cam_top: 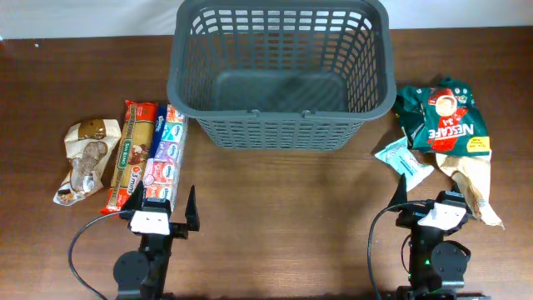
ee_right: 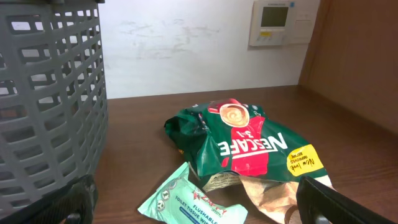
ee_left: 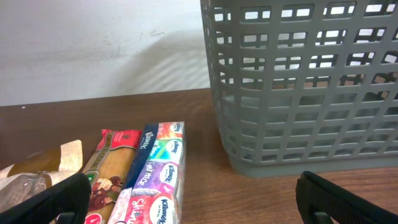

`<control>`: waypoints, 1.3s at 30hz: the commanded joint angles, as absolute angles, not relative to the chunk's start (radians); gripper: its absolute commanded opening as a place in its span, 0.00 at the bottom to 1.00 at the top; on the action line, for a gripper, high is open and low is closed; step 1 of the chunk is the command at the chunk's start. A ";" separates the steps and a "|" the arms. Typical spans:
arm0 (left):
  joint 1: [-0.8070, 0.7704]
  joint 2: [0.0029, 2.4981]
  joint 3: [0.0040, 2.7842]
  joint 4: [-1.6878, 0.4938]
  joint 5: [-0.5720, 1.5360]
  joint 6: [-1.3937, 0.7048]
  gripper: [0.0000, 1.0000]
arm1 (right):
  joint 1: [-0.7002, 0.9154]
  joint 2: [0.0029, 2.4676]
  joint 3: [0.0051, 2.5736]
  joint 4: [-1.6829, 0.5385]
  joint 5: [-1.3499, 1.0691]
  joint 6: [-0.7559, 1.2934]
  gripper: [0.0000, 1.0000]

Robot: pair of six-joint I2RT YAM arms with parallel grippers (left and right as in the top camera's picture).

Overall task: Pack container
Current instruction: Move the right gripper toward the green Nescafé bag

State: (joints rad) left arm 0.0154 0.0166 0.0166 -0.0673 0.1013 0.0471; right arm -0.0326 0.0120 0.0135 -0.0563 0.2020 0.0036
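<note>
The dark grey basket (cam_top: 279, 71) stands empty at the table's back middle; it also shows in the left wrist view (ee_left: 305, 87) and the right wrist view (ee_right: 46, 106). Left of it lie a Kleenex tissue pack (cam_top: 163, 154), a pasta packet (cam_top: 131, 154) and a brown snack bag (cam_top: 85, 158). Right of it lie a green Nescafe bag (cam_top: 441, 121), a teal wipes pack (cam_top: 403, 160) and a tan bag (cam_top: 475, 183). My left gripper (cam_top: 163, 218) is open and empty at the front left. My right gripper (cam_top: 440, 208) is open and empty at the front right.
The table is dark wood (cam_top: 283, 217). A white wall runs behind it, with a thermostat panel (ee_right: 281, 22). A brown side panel (ee_right: 360, 68) rises at the far right.
</note>
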 commanded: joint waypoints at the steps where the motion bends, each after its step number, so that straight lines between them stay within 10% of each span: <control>1: 0.020 0.006 0.008 -0.068 0.097 0.041 0.99 | -0.027 0.004 0.006 -0.060 0.218 0.009 0.99; 32: 0.020 0.006 0.008 -0.068 0.097 0.041 0.99 | -0.027 0.004 0.006 -0.060 0.215 0.010 0.99; 39: 0.021 0.006 0.008 -0.068 0.097 0.041 0.99 | -0.026 0.004 0.006 -0.067 -0.114 0.259 0.99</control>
State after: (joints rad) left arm 0.0154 0.0166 0.0166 -0.0673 0.1009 0.0471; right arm -0.0326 0.0120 0.0135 -0.0681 0.0387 0.1226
